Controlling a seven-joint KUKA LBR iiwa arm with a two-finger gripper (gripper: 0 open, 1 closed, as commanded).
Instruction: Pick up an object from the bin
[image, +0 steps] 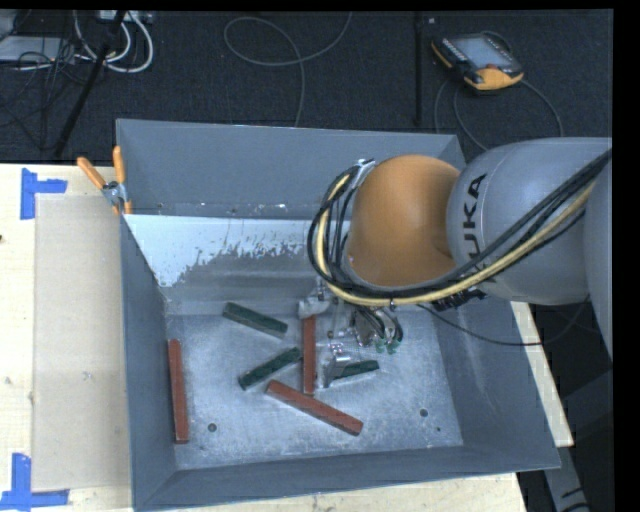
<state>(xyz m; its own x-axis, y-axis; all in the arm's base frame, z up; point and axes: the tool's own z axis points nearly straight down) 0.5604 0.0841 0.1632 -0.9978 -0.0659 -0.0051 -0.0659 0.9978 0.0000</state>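
My gripper (338, 347) is low in the middle of the bin, just under the arm's orange cover. It stands between a short red-brown bar (308, 358) that lies lengthwise on its left and a small dark green bar (354, 370) at its lower right. Whether it touches either bar cannot be told. Another dark green bar (270, 368) lies slanted just left of the red-brown one. A longer red-brown bar (313, 407) lies slanted on the floor in front of the gripper.
A third dark green bar (254, 319) lies toward the back left of the floor. A long red-brown bar (178, 390) rests along the left wall. The arm and its cables hang over the bin's right half.
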